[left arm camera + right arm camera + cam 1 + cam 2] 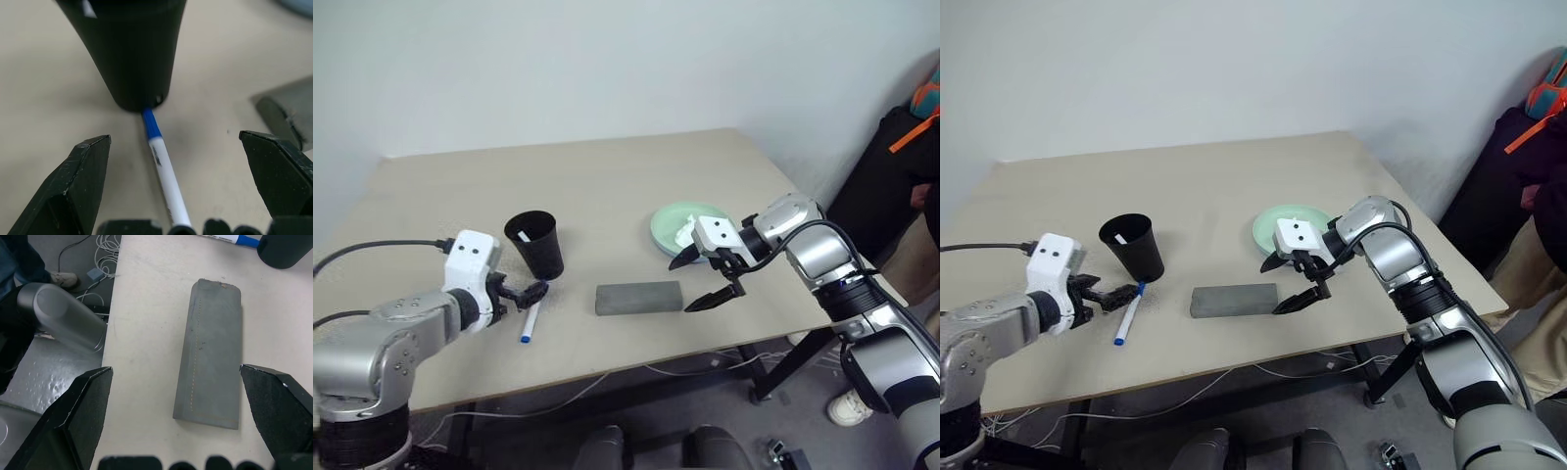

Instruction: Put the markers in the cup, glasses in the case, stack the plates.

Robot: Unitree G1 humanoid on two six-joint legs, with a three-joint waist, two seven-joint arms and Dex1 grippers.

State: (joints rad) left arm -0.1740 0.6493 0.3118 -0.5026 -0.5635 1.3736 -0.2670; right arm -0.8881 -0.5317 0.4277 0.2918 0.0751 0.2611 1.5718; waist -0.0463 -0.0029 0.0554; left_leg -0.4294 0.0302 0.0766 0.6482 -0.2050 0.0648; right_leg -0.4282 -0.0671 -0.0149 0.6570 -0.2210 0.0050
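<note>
My left gripper [530, 291], jaws apart, straddles the blue-capped marker [530, 320] lying against the cup [535, 244]; a clumsy close could tip it. My right gripper [705, 281], spread empty, hovers by the case [638, 298].

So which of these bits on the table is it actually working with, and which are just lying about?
Part of the job:
- blue-capped marker
- black cup
- grey case
- pale green plate

Just lying about:
- crumpled white tissue on the plate
- cables on the floor
</note>
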